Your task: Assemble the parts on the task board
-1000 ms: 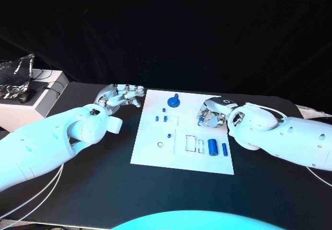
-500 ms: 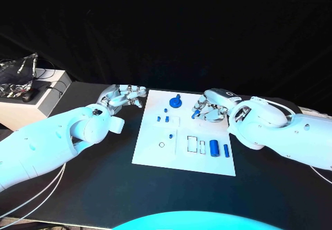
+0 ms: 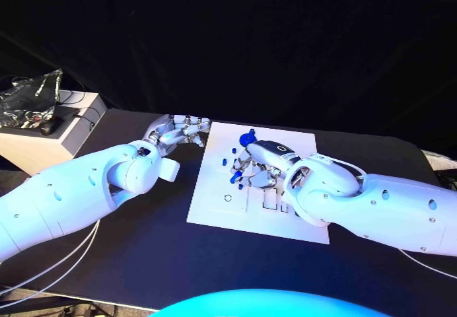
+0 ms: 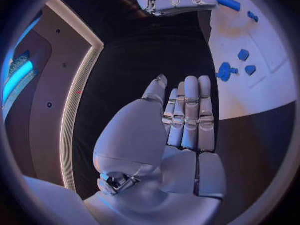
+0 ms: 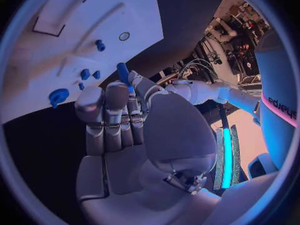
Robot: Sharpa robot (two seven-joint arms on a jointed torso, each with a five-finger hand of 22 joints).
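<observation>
The white task board (image 3: 214, 198) lies mid-table. My right hand (image 3: 259, 169) hovers over its middle and pinches a blue peg (image 3: 235, 177) (image 5: 123, 73) between thumb and fingertips. A blue knob part (image 3: 247, 139) (image 5: 58, 96) stands at the board's far edge. Small blue pieces (image 3: 224, 160) (image 5: 85, 74) sit near the board's left side, and a small ring hole (image 3: 228, 197) is closer to me. My left hand (image 3: 181, 129) (image 4: 187, 120) stays off the board's far left corner, fingers straight and side by side, holding nothing. My right forearm hides the board's right half.
A white box (image 3: 43, 135) with crumpled foil and cables stands at the table's far left corner. Rectangular slots (image 3: 267, 201) are cut in the board beside my right wrist. Bare black table (image 3: 142, 251) stretches in front of the board.
My right hand has carried the blue peg from the board's far right to over its middle, its arm now covering the right half. The left hand has stayed put.
</observation>
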